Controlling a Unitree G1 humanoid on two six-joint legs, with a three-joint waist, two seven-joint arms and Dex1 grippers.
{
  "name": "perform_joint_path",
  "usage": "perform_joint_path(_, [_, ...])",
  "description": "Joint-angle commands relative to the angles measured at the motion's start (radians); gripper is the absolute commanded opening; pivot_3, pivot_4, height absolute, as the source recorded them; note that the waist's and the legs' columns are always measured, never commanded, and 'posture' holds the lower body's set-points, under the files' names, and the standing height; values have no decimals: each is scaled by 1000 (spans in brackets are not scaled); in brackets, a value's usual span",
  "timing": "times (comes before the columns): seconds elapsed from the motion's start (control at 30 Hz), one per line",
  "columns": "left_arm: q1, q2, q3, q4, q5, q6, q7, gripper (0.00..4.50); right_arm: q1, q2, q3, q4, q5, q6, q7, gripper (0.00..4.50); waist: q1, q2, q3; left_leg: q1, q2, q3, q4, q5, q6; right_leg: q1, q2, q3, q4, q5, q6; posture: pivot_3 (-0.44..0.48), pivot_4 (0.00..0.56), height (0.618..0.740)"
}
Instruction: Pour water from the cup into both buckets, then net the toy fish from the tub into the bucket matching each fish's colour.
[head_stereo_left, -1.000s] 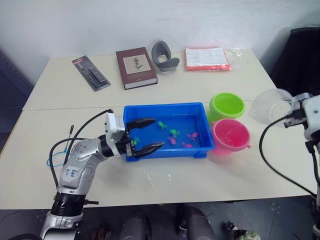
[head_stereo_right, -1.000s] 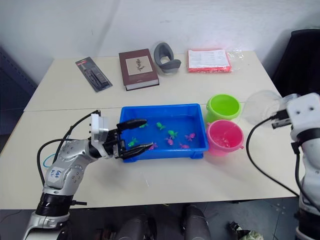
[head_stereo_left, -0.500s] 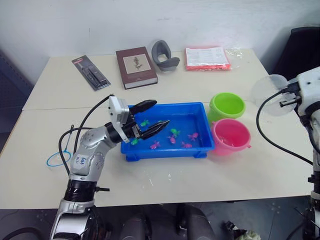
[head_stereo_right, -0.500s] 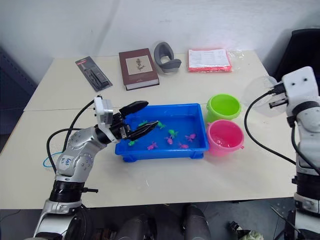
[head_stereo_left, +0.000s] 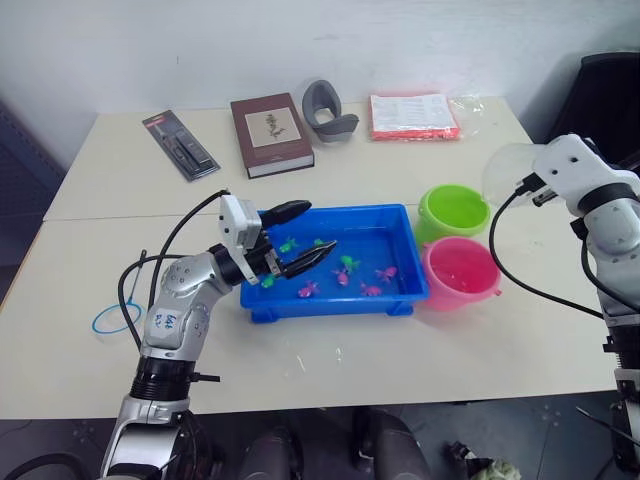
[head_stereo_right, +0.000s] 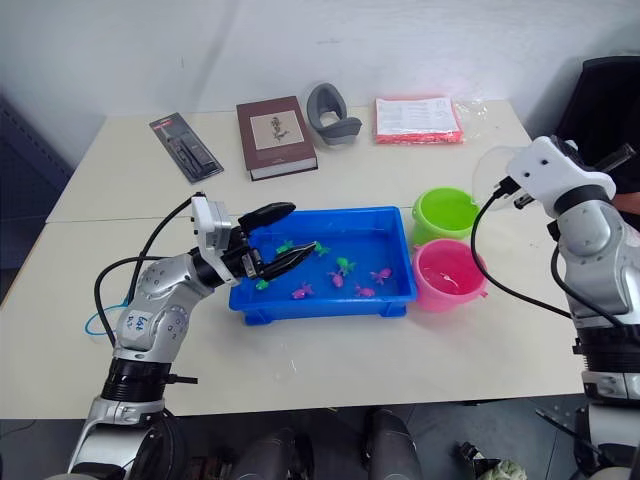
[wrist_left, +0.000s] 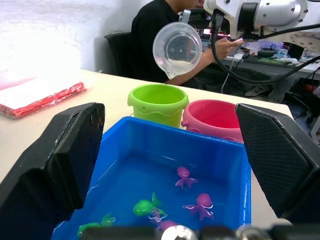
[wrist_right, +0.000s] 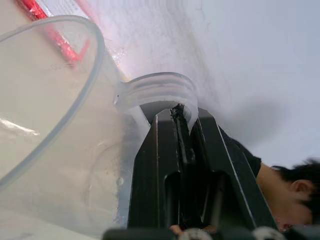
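On the white table (head_stereo_left: 400, 340), seen from the head cameras, the blue tub (head_stereo_left: 395, 298) holds several green and pink toy fish (head_stereo_left: 345, 273). The left gripper (head_stereo_left: 300, 236) hovers over the tub's left end, its 2 black fingers spread wide. Just right of the tub stand the lime green bucket (head_stereo_left: 455, 212) and the pink bucket (head_stereo_left: 461, 272), touching each other. The right gripper (wrist_right: 182, 131) holds the clear cup (head_stereo_left: 508, 172) tilted, raised above and right of the green bucket. The net (head_stereo_left: 112, 318) lies on the table well left of the tub. A brown book (head_stereo_left: 271, 134), a grey curved object (head_stereo_left: 327, 109), a red packet (head_stereo_left: 414, 116) and a black packaged tool (head_stereo_left: 181, 145) sit at the far edge; no writing is legible on them.

From the left wrist, the open fingers (wrist_left: 55, 165) frame the tub, both buckets and the cup's spout above the green one. A person (wrist_left: 155, 35) sits behind.

From the right wrist, the fingers are clamped on the cup's handle (wrist_right: 157, 91).
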Motion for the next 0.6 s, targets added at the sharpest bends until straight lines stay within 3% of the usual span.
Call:
perform_joint_path(0.03, [-3, -6, -4, -19, 4, -27, -5, 4500, -26, -32, 6, 7, -49, -66, -26, 47, 1, 0, 0, 0, 0, 0, 0, 0, 0, 0, 0, 0, 0, 0, 0, 0, 150, 740])
perform_joint_path(0.6, [19, -14, -20, -16, 18, -56, -9, 4500, -83, -57, 82, 107, -232, -287, -141, 47, -1, 0, 0, 0, 0, 0, 0, 0, 0, 0, 0, 0, 0, 0, 0, 0, 150, 740])
